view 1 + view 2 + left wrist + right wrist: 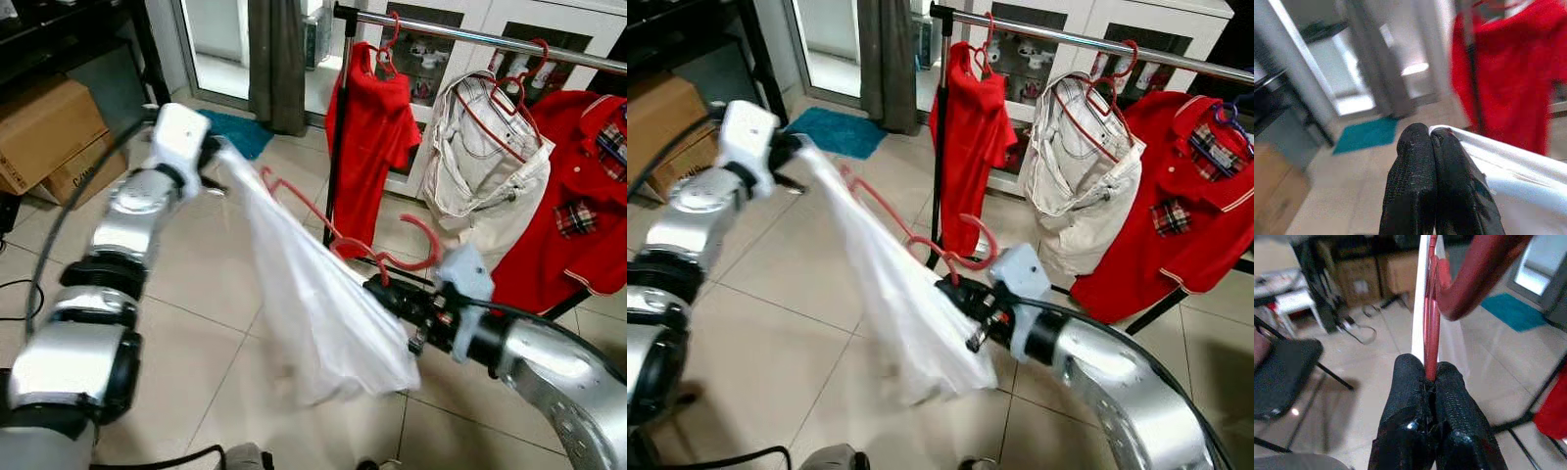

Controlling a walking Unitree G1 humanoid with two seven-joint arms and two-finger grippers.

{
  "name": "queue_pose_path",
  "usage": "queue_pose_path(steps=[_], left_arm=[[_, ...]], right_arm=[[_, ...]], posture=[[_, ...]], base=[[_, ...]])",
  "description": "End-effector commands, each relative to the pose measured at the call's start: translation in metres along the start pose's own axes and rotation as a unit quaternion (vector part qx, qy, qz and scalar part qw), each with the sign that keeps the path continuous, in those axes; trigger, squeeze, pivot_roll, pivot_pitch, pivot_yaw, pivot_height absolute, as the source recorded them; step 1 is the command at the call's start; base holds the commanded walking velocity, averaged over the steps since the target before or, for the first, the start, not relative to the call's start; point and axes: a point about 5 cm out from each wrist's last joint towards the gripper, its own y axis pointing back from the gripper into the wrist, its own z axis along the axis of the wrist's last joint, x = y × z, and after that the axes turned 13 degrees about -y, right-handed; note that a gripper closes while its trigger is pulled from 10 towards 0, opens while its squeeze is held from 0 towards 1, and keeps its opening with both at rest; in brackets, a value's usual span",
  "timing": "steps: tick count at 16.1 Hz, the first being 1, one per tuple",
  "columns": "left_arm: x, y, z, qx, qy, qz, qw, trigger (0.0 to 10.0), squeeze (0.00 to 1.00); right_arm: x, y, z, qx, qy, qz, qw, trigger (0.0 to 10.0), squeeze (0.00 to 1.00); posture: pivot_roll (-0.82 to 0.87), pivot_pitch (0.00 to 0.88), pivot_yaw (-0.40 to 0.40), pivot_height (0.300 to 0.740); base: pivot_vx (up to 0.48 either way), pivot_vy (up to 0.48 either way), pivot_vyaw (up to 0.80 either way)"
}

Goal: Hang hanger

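Observation:
A red hanger (333,230) is beside a white garment (313,304) and is held in mid air between my two arms, in front of the clothes rail (470,37). My right gripper (1429,376) is shut on the hanger's red wire near its hook (423,240). My left gripper (1431,138) is shut on the white garment (1508,171) at the hanger's other end, up at the left (211,157). The garment hangs down with its top edge taut between them.
On the rail hang a red dress (370,127), a white garment (485,162) on a red hanger and a red shirt (578,196). The rail's black post (338,127) stands just behind the held hanger. Cardboard boxes (49,137) and a teal mat (235,132) lie at the left.

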Motion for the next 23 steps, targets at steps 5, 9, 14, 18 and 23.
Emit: queue_pose_path(steps=[5, 9, 14, 18, 23], left_arm=[[-0.035, 0.000, 0.012, -0.066, 0.055, -0.108, 0.990, 0.0, 0.00], [-0.116, 0.055, 0.053, -0.185, 0.086, -0.345, 0.916, 0.0, 0.00], [-0.115, 0.091, 0.041, -0.162, 0.097, -0.347, 0.919, 0.0, 0.00], [-0.109, 0.101, 0.040, -0.123, 0.149, -0.268, 0.944, 0.0, 0.00], [-0.083, 0.091, 0.099, -0.232, 0.358, -0.208, 0.880, 0.0, 0.00]], right_arm=[[-0.024, -0.014, 0.012, -0.092, -0.060, -0.147, 0.983, 0.0, 0.00], [-0.055, -0.020, 0.025, -0.251, -0.184, -0.342, 0.887, 0.0, 0.00], [-0.082, -0.016, 0.031, -0.289, -0.195, -0.425, 0.835, 0.0, 0.00], [-0.071, -0.024, 0.040, -0.331, -0.248, -0.350, 0.841, 10.0, 0.00], [-0.051, -0.052, 0.037, -0.290, -0.076, -0.344, 0.890, 10.0, 0.00]], posture=[[0.02, 0.020, 0.001, 0.740], [0.03, 0.011, 0.015, 0.740], [0.07, 0.009, -0.025, 0.740], [0.08, 0.015, -0.062, 0.740], [0.07, 0.000, -0.047, 0.740]], base=[[0.000, 0.000, 0.00], [0.000, 0.000, 0.00], [0.000, 0.000, 0.00], [0.000, 0.000, 0.00], [0.000, 0.000, 0.00]])
